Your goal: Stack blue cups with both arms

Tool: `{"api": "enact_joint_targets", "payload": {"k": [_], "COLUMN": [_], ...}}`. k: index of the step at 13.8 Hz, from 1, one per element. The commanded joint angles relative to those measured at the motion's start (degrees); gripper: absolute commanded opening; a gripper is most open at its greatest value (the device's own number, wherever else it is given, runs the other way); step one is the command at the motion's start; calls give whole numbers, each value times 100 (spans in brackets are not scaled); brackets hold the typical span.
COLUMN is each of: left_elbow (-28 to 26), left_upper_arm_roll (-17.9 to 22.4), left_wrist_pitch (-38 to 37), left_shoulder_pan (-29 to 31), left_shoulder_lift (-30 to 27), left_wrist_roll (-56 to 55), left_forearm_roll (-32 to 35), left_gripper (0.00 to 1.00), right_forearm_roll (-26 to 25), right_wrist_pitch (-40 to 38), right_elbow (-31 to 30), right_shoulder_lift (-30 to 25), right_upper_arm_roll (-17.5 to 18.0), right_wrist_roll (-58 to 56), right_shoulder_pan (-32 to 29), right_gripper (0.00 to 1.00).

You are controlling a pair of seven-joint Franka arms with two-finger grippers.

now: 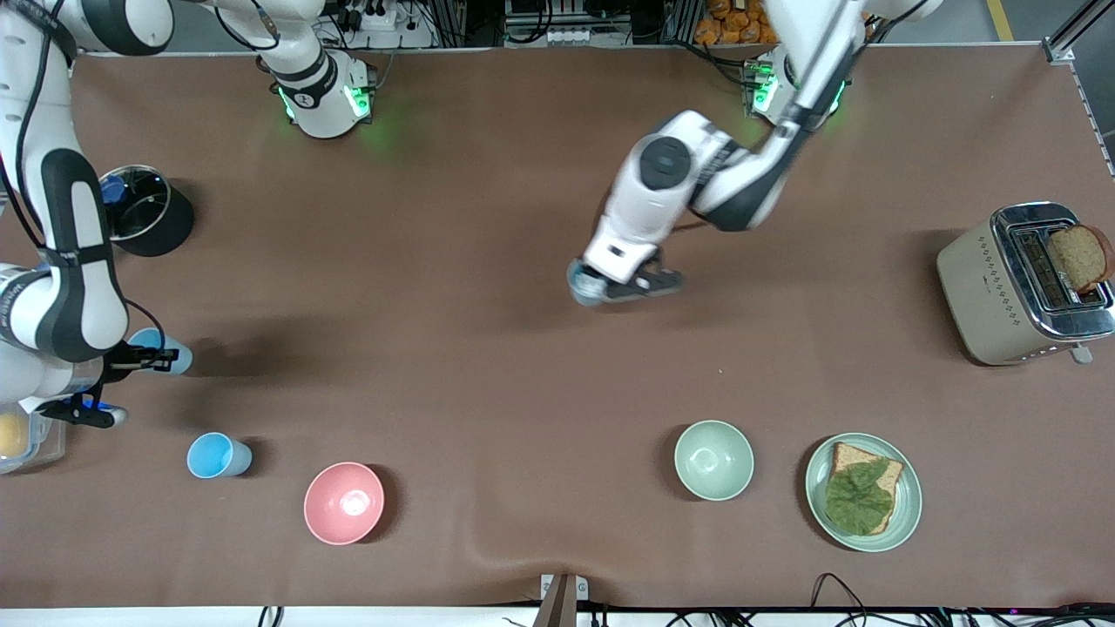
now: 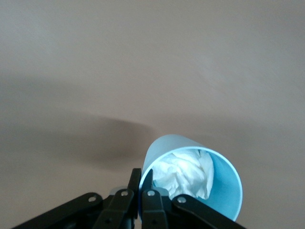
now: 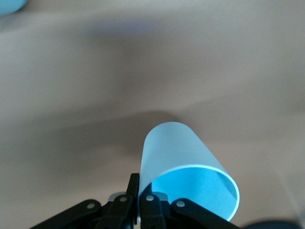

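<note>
My left arm [image 1: 740,187] comes down from its base and bends over the middle of the brown table [image 1: 488,261]. My left gripper [image 1: 640,280] is there, above the table surface, and its fingers [image 2: 145,191] are closed on the rim of a dull grey-blue plastic cup [image 1: 585,286]. This cup has crumpled white paper [image 2: 183,174] inside.

My right arm [image 1: 65,261] hangs folded at its own end of the table. My right gripper [image 1: 152,355] is low over the table there, fingers [image 3: 143,193] pinching the wall of a sky-blue plastic cup [image 1: 170,353], which is tilted.

A third light-blue plastic cup [image 1: 218,455] stands free on the table, near the right gripper and closer to the front camera.

Around us: a beige toaster with a chrome top [image 1: 1023,287] holding a slice of brown bread [image 1: 1080,257], a pale green plate [image 1: 823,505] with bread and a lettuce leaf [image 1: 858,498], a black pot [image 1: 144,213], a round pink bowl [image 1: 343,503] and a round pale green bowl [image 1: 713,460]. The two bowls are well apart from both grippers.
</note>
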Motion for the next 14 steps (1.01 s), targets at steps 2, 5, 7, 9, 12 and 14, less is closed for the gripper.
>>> {"api": "enact_joint_targets", "payload": {"k": [2, 5, 7, 9, 12, 14], "left_elbow": [1228, 1959, 2031, 1996, 1996, 2013], "left_upper_arm_roll": [114, 132, 123, 123, 141, 176], "left_wrist_pitch": [-187, -187, -187, -195, -317, -826], "left_shoulder_pan": [-915, -1505, -1682, -1770, -1753, -1691], "left_shoulder_lift": [999, 1659, 1775, 1767, 1618, 1224], "left_wrist_roll": [-1097, -1949, -2224, -2242, -2277, -2268], "left_forearm_roll": [136, 583, 865, 928, 980, 980], "left_gripper": [0, 0, 0, 2, 100, 100], "right_forearm_roll": [31, 381, 864, 1076, 1112, 1112], "right_wrist_pitch": [-1228, -1704, -1819, -1837, -1837, -1829], "right_elbow": [391, 717, 832, 963, 1069, 1113], "right_shoulder_lift": [-369, -387, -378, -387, -387, -387], "right_upper_arm_roll": [45, 72, 89, 72, 107, 133], "right_wrist_roll": [916, 1542, 1560, 1560, 1997, 2403], "right_shoulder_pan": [704, 1092, 1145, 1390, 1610, 1786], "right_gripper": [0, 0, 0, 0, 0, 0]}}
